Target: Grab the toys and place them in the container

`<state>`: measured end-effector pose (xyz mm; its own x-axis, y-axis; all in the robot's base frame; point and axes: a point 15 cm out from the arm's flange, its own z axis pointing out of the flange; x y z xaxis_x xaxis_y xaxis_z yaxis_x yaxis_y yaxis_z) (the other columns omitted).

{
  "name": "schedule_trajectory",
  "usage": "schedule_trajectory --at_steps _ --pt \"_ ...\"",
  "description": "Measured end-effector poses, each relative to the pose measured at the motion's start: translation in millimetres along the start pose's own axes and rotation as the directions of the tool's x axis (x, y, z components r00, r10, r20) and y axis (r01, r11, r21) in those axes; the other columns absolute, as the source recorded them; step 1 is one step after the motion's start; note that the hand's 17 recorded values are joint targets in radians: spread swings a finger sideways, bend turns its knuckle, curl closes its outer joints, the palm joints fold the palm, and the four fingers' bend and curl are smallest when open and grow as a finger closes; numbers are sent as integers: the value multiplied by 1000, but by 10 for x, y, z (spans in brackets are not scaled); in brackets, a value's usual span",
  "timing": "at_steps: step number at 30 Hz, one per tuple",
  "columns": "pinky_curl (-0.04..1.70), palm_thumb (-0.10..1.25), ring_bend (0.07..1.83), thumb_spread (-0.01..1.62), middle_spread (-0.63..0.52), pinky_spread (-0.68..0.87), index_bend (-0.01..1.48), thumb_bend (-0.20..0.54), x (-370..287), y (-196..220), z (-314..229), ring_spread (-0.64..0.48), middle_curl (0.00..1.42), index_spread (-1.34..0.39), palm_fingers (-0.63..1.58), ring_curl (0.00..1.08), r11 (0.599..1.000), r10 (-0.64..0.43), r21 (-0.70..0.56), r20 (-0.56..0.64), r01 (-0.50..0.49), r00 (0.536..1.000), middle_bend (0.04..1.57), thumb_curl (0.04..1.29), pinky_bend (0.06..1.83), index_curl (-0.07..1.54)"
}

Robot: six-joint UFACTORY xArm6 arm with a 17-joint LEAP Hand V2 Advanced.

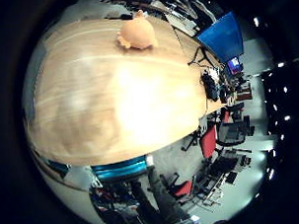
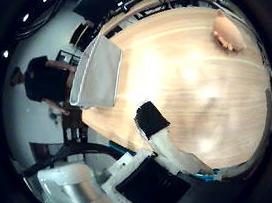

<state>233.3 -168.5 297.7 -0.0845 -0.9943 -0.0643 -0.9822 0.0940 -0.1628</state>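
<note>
worktop (image 1: 115,108): pale wood, broad, most of it bare beneath my palm. toy (image 1: 137,33): one orange plush, lying on the worktop at its far edge, well apart from my hand. container (image 2: 98,74): white, open-topped, sitting at another edge of the worktop, well apart from the toy. hand (image 2: 164,135): mine; a white finger with a black tip reaches out over the wood, straight, touching nothing i can see, grasping nothing, released.

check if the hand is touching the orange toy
Apart. The thumb side view shows bare wooden table between the hand and the toy.
</note>
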Motion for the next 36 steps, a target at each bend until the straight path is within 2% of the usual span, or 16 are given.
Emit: schedule_trajectory --at_steps 24,30,36 --pt "69 326 632 1064 -96 441 175 -24 15 -79 0 -33 360 -471 432 160 1000 -7 -5 6 7 1000 260 281 689 326" --pt "65 326 646 1064 -106 439 172 -24 157 -299 -47 -42 360 -470 429 162 1000 10 -20 20 -10 1000 256 281 702 323" --pt "64 326 657 1064 -115 441 170 -24 414 -766 4 -44 360 -468 421 163 1000 24 -5 9 -24 1000 249 281 724 319"
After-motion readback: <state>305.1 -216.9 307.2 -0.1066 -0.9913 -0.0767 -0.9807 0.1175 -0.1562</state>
